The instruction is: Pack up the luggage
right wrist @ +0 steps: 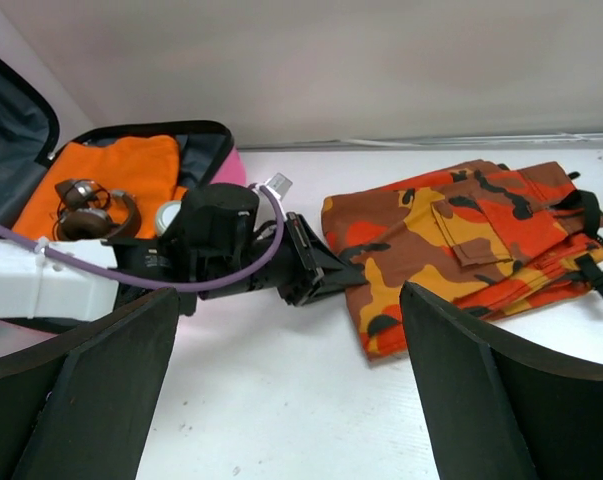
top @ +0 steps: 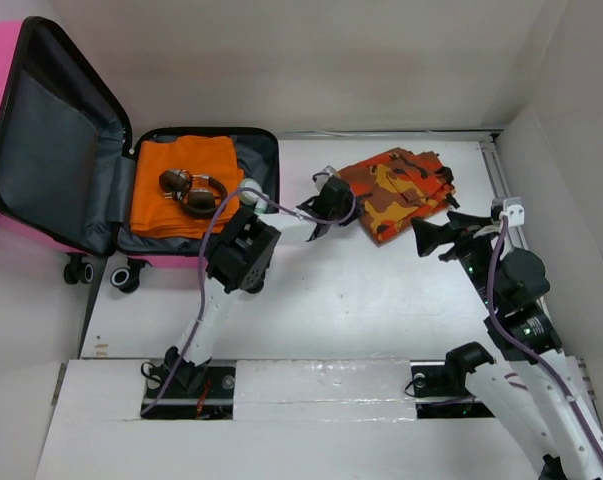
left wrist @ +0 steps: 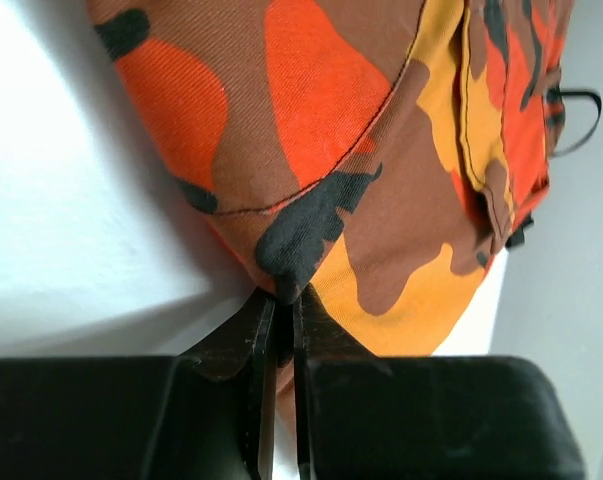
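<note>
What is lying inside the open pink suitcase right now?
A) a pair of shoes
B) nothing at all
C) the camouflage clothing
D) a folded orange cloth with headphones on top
D: the top view shows a folded orange cloth in the lower half of the luggage with brown headphones resting on it, while the camouflage garment lies outside it.

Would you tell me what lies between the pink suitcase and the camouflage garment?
In the top view, the left gripper, pinching the edge of the garment, above white table.

Brown headphones (top: 193, 192) lie on folded orange cloth (top: 196, 155); camouflage trousers (top: 396, 190) lie folded on the table (top: 361, 300).
</note>
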`<state>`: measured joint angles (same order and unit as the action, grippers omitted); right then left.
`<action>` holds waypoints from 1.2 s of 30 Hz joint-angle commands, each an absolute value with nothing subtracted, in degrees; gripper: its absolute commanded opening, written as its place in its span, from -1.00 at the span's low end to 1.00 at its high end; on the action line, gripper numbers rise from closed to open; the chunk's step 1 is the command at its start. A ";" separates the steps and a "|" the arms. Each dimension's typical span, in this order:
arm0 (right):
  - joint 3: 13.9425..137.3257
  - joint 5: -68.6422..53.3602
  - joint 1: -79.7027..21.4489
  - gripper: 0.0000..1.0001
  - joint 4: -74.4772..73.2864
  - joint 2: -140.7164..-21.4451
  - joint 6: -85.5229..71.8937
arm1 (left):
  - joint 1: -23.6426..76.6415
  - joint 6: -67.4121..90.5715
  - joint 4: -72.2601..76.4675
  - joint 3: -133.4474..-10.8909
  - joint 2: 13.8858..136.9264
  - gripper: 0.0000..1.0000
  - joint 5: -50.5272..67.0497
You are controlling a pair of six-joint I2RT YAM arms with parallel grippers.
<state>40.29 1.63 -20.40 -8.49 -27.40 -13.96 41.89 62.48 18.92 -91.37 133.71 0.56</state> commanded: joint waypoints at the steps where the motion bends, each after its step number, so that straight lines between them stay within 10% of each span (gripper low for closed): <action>1: 40.25 1.58 -21.01 0.93 -5.36 -26.89 -14.50 | 40.96 54.86 18.37 -92.11 131.14 -1.00 0.35; 13: 40.25 0.44 -21.01 0.93 -5.36 -26.89 -14.50 | 33.66 27.96 -1.67 -96.24 105.91 -1.00 -1.41; 21: 40.25 -0.26 -21.53 0.93 -5.36 -26.37 -14.50 | 10.95 31.71 -1.24 -79.41 88.09 -1.00 -3.26; 36: 39.73 1.14 -21.53 0.93 -5.36 -27.42 -14.50 | -8.09 30.32 -5.70 -72.06 88.68 -1.00 -15.63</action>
